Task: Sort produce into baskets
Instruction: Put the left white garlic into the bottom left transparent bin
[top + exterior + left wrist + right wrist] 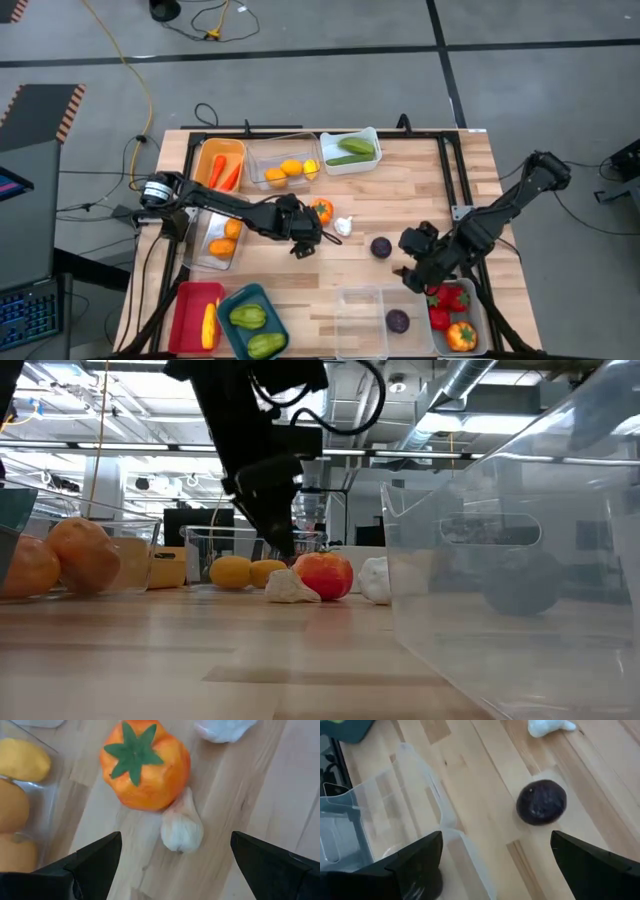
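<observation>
My left gripper (304, 246) is open at the table's middle, fingers standing apart on either side of a white garlic bulb (181, 827) that lies on the wood against an orange tomato-like fruit (145, 765). A second garlic (343, 226) lies just right of them. My right gripper (406, 271) is open and empty above the table, a little to the right of a dark purple round fruit (541, 801), which also shows in the high view (381, 246), and beside a clear bin (395, 820).
At the far edge stand an orange bin (205, 165), a clear bin (262, 155) and a white bin (330, 160). A clear bin (203, 250) stands at the left. Along the near edge stand red (185, 310), teal (232, 298), clear (360, 300) and pale (478, 315) bins.
</observation>
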You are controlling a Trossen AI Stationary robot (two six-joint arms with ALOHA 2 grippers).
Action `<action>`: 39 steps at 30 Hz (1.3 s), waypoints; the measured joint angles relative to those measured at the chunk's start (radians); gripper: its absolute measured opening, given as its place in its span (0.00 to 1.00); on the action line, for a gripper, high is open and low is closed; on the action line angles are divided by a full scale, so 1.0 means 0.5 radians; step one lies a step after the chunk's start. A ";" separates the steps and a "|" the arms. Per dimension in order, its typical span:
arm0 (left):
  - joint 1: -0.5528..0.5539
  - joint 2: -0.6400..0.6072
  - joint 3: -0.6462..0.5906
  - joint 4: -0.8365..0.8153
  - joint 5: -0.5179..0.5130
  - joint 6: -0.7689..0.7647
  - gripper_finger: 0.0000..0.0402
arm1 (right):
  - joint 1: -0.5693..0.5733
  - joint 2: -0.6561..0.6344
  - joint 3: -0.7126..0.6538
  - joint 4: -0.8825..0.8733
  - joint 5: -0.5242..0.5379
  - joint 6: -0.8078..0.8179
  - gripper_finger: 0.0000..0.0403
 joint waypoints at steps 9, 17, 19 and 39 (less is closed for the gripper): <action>0.053 0.001 -0.215 0.415 0.057 -0.051 0.90 | -0.116 0.147 0.000 0.051 0.000 -0.012 0.98; 0.076 0.002 -0.340 0.559 0.058 -0.125 0.90 | -0.178 0.235 0.000 0.071 -0.002 -0.018 0.97; 0.081 0.002 -0.354 0.595 0.060 -0.132 0.90 | -0.192 0.247 0.000 0.077 -0.001 -0.017 0.97; 0.101 0.002 -0.396 0.628 0.158 -0.185 0.50 | -0.230 0.255 0.000 0.101 -0.002 -0.011 0.97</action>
